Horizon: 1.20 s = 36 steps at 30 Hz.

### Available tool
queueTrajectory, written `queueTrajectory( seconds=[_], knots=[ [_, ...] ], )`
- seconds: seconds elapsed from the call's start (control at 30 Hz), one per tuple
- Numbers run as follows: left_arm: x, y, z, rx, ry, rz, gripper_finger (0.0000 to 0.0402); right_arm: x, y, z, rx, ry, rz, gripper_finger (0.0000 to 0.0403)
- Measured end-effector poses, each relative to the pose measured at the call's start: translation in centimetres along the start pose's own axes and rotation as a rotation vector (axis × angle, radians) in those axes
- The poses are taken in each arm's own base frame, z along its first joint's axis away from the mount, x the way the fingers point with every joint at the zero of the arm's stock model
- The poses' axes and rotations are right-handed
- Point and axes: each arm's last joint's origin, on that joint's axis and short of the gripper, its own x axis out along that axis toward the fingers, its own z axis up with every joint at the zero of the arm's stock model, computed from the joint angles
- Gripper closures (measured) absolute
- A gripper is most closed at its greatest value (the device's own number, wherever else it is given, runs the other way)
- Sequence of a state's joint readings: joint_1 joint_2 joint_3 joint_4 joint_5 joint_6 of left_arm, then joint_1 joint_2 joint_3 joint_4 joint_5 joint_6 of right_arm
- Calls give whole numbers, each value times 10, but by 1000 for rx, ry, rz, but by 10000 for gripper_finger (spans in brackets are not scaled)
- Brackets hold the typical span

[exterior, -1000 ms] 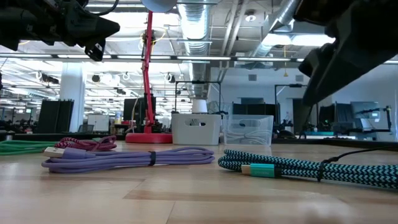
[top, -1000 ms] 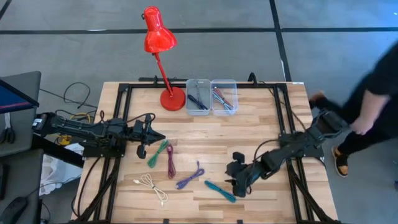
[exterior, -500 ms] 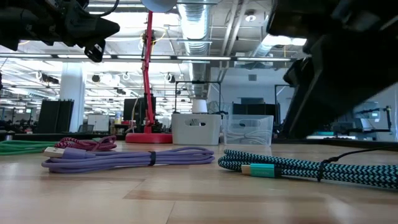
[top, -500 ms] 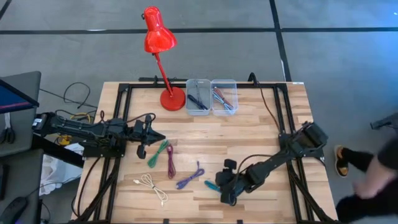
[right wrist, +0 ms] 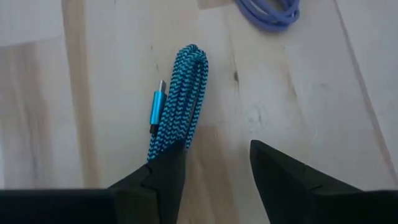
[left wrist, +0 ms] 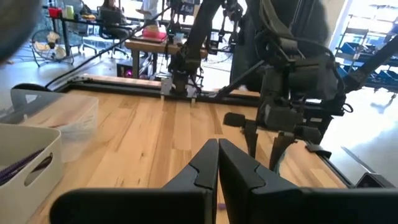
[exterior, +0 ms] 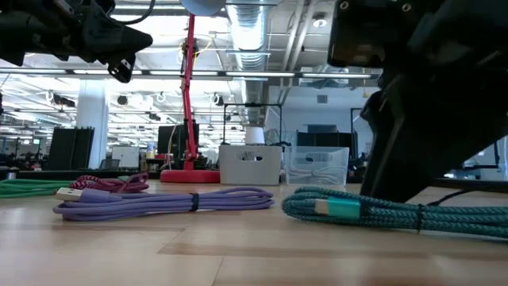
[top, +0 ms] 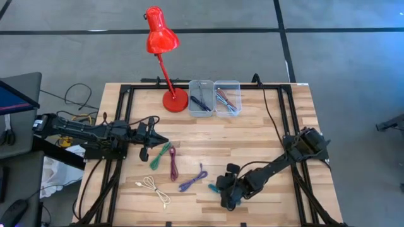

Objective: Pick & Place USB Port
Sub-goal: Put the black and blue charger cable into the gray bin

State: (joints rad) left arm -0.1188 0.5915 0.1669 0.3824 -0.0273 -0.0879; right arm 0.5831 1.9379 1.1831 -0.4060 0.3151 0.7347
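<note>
Teal cable (right wrist: 175, 102) lies on table (top: 265, 135) front edge; right gripper (right wrist: 214, 171) part open, one finger overlapping the bundle. Off-centre closing could pinch a single strand or shove it away. Left gripper (left wrist: 217, 165) shut, idle.

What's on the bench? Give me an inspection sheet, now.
Surface: wooden table, black frame around it.
Job's things: teal cable under right gripper; two bins at back, cables inside.
Clutter: red lamp beside bins.
Grippers: right open, low over teal cable, one finger on it; left gripper shut, waiting at left side.
Cables: purple, green, maroon, white loose on table.
Surroundings: grey floor; nobody seen in the high view.
</note>
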Motion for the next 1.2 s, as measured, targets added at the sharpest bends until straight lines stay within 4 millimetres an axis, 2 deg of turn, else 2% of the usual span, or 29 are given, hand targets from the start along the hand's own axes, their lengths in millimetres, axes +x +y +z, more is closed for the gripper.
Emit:
queueTrajectory(
  seconds=[0.37, 0.63, 0.93, 1.2],
  knots=[
    [0, 0, 0, 0, 1, 2, 389, -34, -2, 16, 56, -13, 145, 247],
    [0, 0, 0, 0, 1, 2, 389, -28, 5, 8, 77, 27, 166, 246],
    [0, 0, 0, 0, 1, 2, 389, -29, 6, 7, 84, 25, 169, 238],
    [0, 0, 0, 0, 1, 2, 389, -11, 5, -3, 48, 87, 111, 236]
  ],
)
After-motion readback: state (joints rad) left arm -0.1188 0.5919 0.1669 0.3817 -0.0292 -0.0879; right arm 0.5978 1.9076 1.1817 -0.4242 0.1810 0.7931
